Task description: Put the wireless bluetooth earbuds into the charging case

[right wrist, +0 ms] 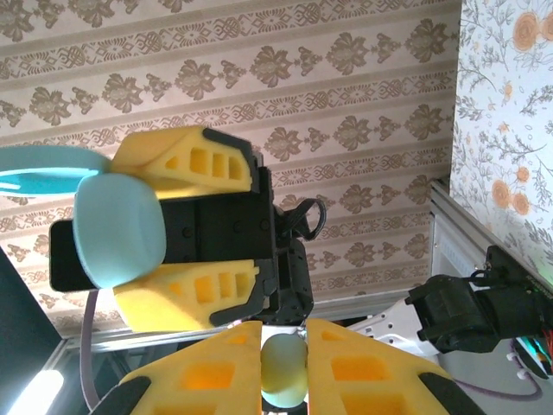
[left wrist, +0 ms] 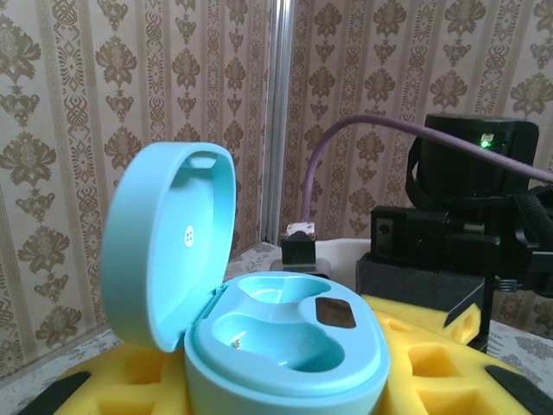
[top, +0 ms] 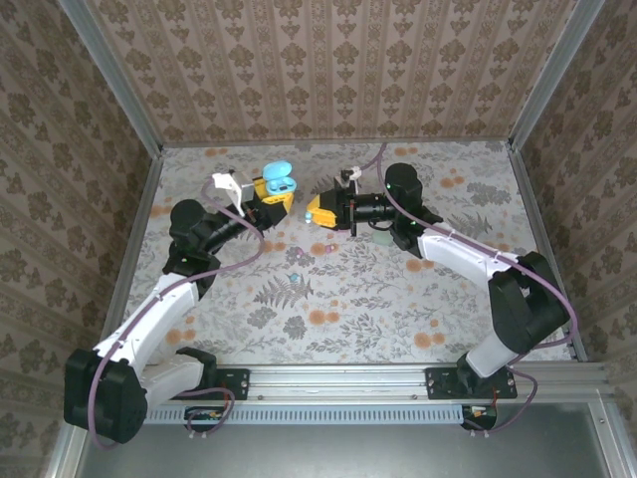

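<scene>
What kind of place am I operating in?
Probably a staged robot test cell, not a real room: wallpapered panels set in aluminium frame posts, a floral-print tabletop, and a metal mounting rail along the near edge.

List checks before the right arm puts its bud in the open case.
1. Charging case lid open: ok.
2. Both wells empty: ok.
3. Left gripper jaws shut on charging case: ok.
4. Right gripper jaws shut on earbud: ok.
5. Earbud over a well: not ok; in the top view the right gripper sits beside the charging case, apart.
6. Earbud orientation matches well: cannot tell.
</scene>
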